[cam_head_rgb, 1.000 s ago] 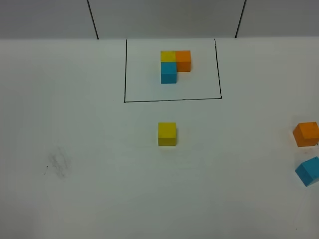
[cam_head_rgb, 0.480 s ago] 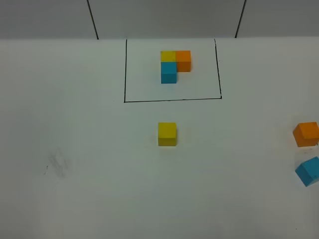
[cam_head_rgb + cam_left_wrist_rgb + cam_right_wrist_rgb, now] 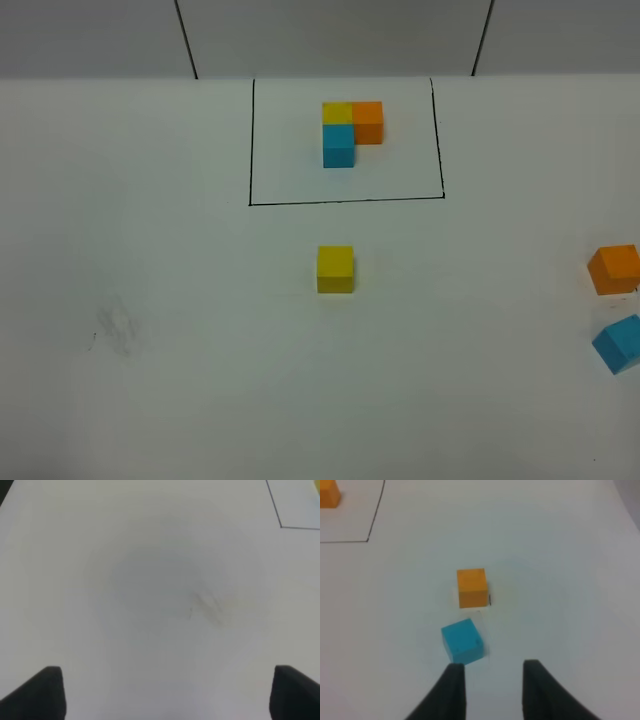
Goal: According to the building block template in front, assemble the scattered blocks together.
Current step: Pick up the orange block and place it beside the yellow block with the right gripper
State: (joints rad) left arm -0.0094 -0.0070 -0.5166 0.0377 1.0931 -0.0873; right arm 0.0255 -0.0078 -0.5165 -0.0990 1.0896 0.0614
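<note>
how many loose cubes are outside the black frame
3. The yellow cube sits mid-table just below the black frame. The orange cube and sky-blue cube lie apart at the right edge, the blue one partly cut off. None seem hidden.

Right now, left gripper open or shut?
Open. In the left wrist view the left gripper shows its two dark fingertips at opposite edges of the picture, with only bare white table between them and nothing held.

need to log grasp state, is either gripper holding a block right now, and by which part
Nothing is held. The left gripper is open over bare table. The right gripper has nothing between its fingers; the sky-blue cube lies just ahead, untouched.
</note>
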